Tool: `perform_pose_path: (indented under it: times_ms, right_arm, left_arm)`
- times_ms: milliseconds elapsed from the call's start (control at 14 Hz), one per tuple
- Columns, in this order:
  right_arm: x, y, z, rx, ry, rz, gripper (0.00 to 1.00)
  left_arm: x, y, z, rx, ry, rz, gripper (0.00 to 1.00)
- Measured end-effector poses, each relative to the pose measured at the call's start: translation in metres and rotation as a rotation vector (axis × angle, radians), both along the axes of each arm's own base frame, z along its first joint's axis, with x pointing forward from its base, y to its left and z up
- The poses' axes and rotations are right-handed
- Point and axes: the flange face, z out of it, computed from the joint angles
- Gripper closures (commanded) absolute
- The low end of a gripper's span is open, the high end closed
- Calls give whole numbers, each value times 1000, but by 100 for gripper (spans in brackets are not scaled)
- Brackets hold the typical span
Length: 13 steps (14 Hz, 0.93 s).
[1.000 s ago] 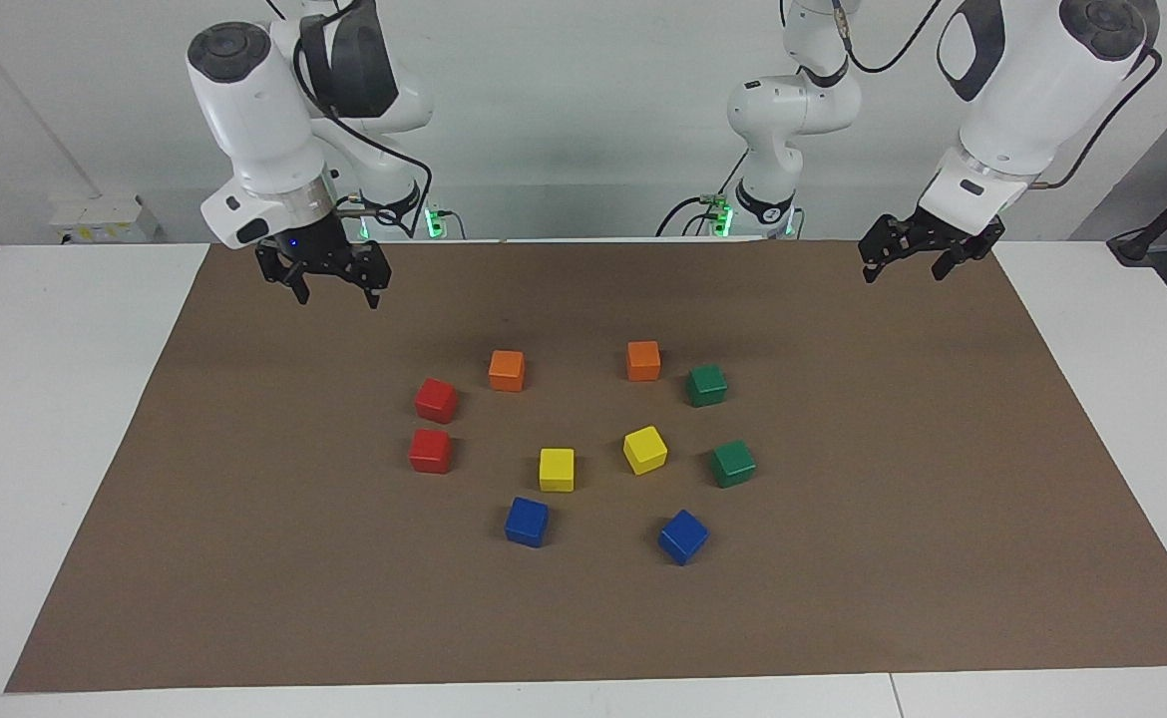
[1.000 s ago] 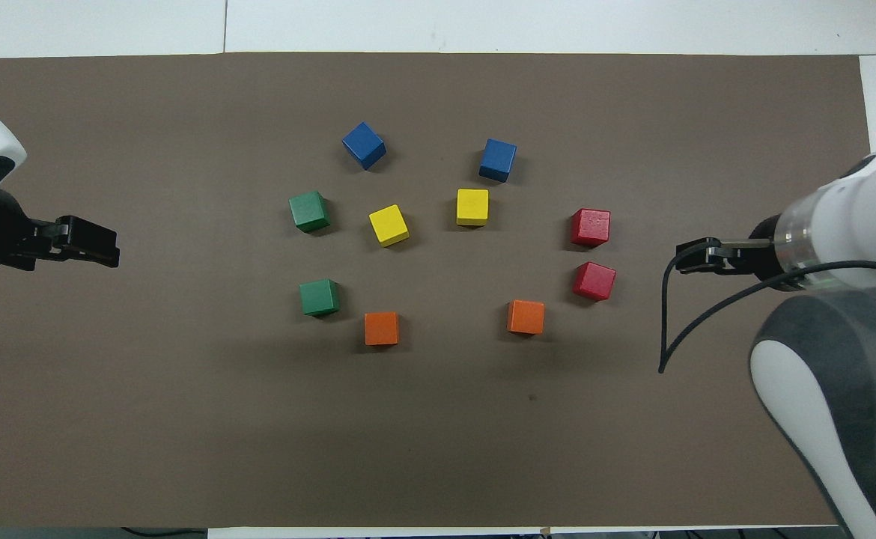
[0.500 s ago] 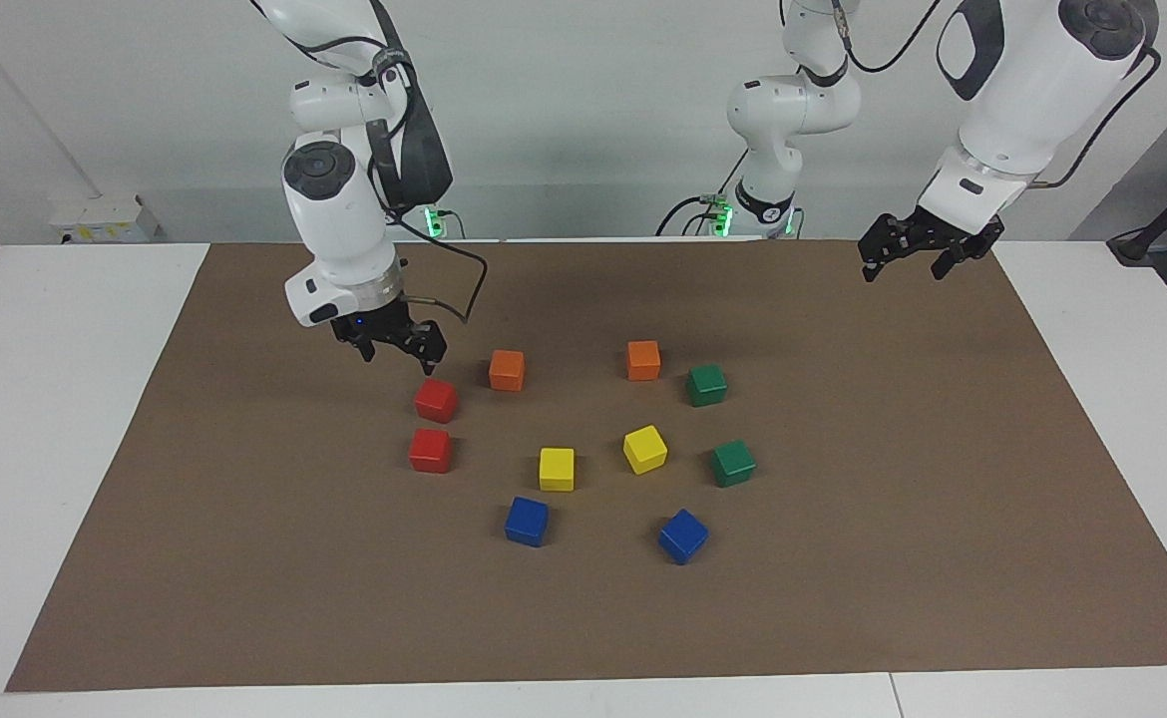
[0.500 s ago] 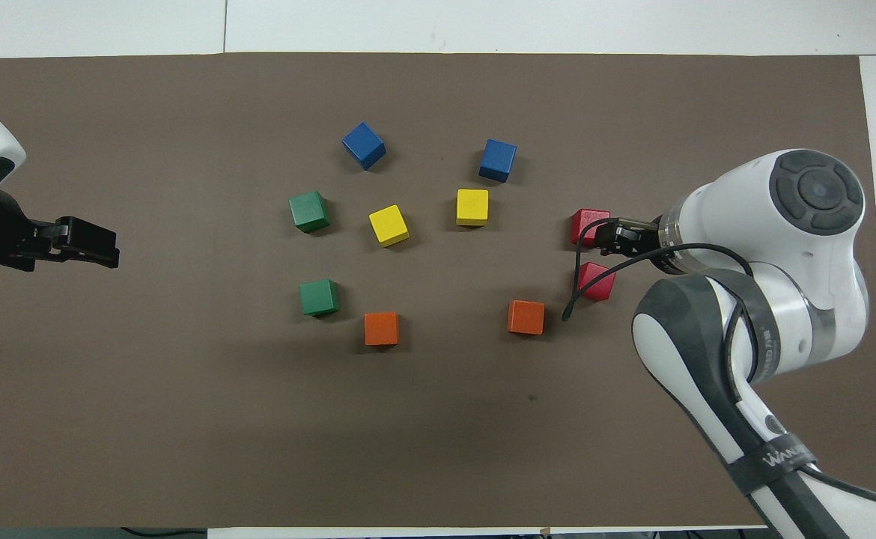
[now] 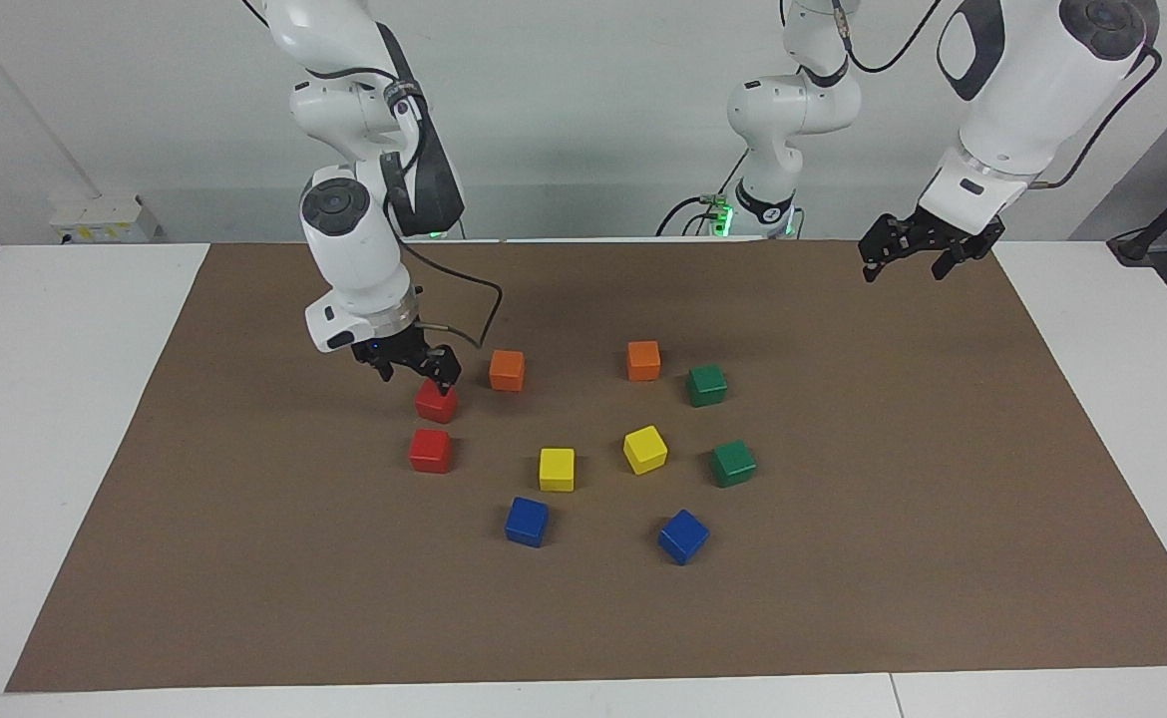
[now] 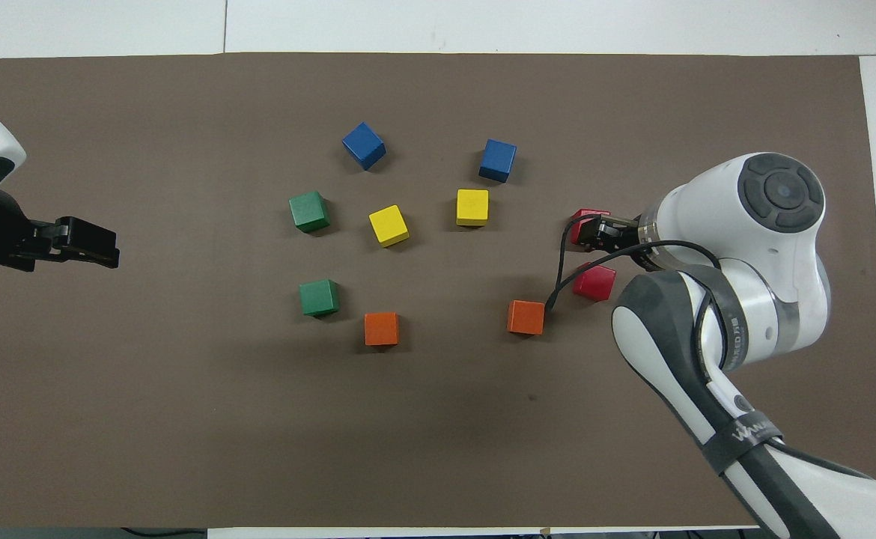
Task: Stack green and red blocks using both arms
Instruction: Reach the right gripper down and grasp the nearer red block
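While the left gripper (image 5: 915, 261) just hangs over the brown mat (image 5: 943, 479) at the left arm's end, fingers spread and holding nothing, the right gripper (image 5: 414, 373) is still well above the mat, coming down close to the nearer red block (image 5: 436, 403). Its fingers (image 5: 447, 374) are apart, one tip well above that cube and only overlapping its top edge in view on the orange side, the other tip out past the cube toward the right arm's end. Neither tip touches the block; nothing is gripped.

The second red block (image 5: 430, 451) sits on the mat just farther from the robots than those fingertips, close to the first one but apart from it. An orange cube (image 5: 507, 370) is below and to the side of the fingers, toward the left arm's end.

Both green blocks (image 5: 706, 385) (image 5: 733, 463) are well away from the right fingers, toward the left arm's end, and well clear of the left gripper's fingers too, each flat on the mat and separate. Between the red and green pairs sit another orange cube (image 5: 643, 360), two yellow cubes (image 5: 557, 469) (image 5: 645, 449) and two blue cubes (image 5: 527, 522) (image 5: 683, 537), all single, none stacked.
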Motion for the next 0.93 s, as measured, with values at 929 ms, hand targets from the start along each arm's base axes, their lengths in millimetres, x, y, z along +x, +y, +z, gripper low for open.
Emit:
perform_pose_path:
  times_ms: [929]
  right_arm:
    - [-19, 6, -52, 0, 0, 11, 0]
  left_arm:
    - [0, 0, 0, 0, 0, 0, 0]
